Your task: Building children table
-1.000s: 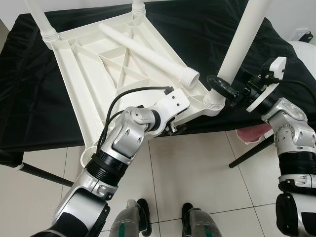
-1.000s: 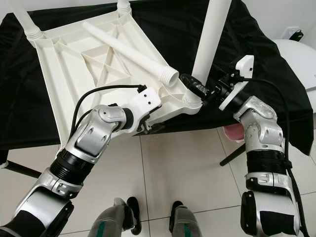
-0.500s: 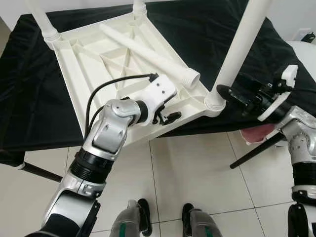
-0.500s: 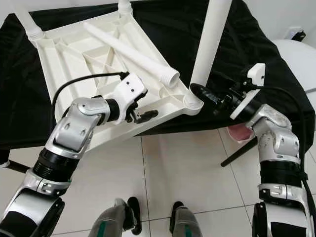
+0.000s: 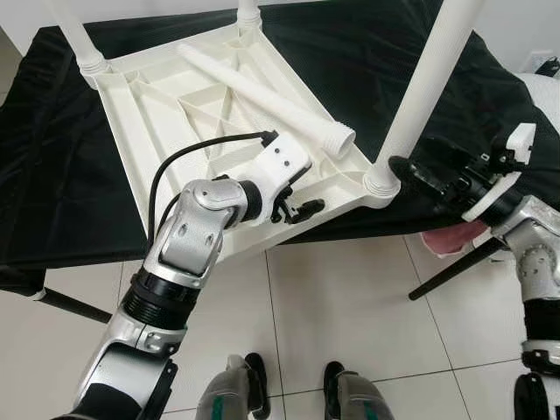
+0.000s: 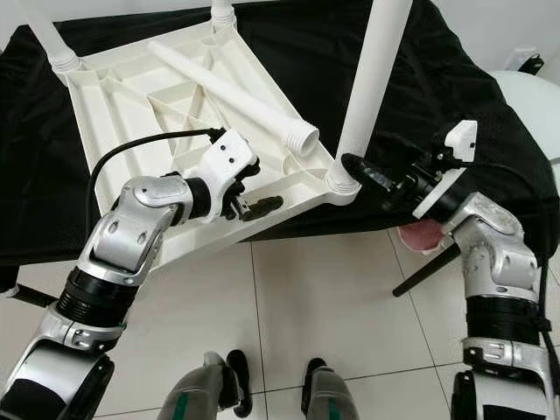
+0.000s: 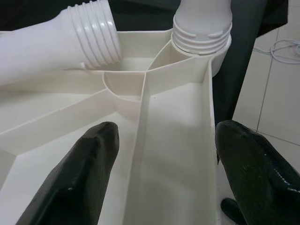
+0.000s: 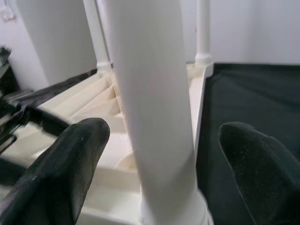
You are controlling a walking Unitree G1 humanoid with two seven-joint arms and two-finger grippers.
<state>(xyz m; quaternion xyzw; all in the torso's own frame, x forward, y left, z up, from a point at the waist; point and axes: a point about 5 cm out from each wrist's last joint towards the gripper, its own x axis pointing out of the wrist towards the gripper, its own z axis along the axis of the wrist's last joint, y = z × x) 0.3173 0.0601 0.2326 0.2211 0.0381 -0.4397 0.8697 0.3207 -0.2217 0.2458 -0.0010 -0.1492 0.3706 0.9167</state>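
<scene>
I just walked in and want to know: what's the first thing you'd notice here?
A white children's table lies upside down on a black cloth, with three legs screwed in and a loose leg lying across its ribbed underside. The right gripper, open, sits at the base of the nearest upright leg; the left gripper, open, sits over the table's front edge.

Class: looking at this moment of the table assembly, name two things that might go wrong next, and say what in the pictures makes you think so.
1. The upturned tabletop overhangs the black-covered table at its near corner; a push from the open left gripper might tip it off.
2. The loose leg lies unfastened on the tabletop and may roll.
3. The open right gripper sits beside the fitted leg; a knock might loosen it.
</scene>
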